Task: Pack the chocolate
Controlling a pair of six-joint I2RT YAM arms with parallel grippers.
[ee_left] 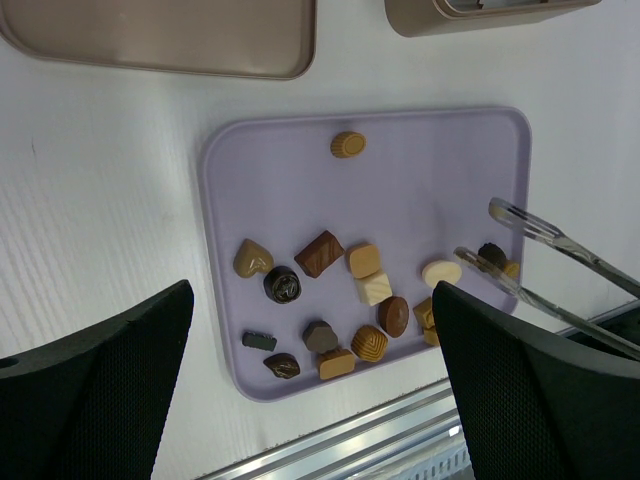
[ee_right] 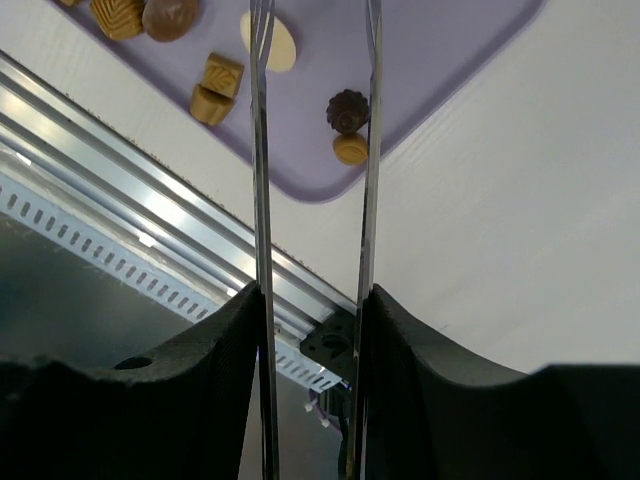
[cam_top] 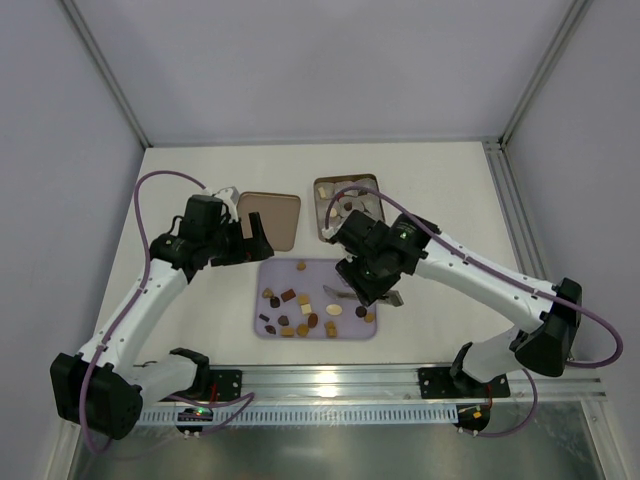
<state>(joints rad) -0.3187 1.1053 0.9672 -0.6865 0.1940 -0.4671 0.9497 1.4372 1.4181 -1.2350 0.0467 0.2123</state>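
Several small chocolates [cam_top: 300, 310] in dark brown, caramel and cream lie on a lilac tray [cam_top: 320, 272]; no red piece shows. My right gripper [cam_top: 370, 285] is shut on metal tongs [cam_top: 345, 293] over the tray's right end. The tong arms [ee_right: 262, 150] stand apart and empty. In the left wrist view their tips [ee_left: 495, 208] hover by a dark fluted piece [ee_left: 490, 254] and a cream oval [ee_left: 441, 272]. My left gripper [cam_top: 250, 235] is open and empty, above the tray's far left edge. In its own view [ee_left: 312, 290] the chocolates [ee_left: 320, 253] lie below it.
A gold-brown tin [cam_top: 347, 205] with white paper cups stands behind the tray. Its lid [cam_top: 270, 218] lies to the left of it. A metal rail [cam_top: 330, 380] runs along the table's near edge and shows in the right wrist view [ee_right: 150, 220].
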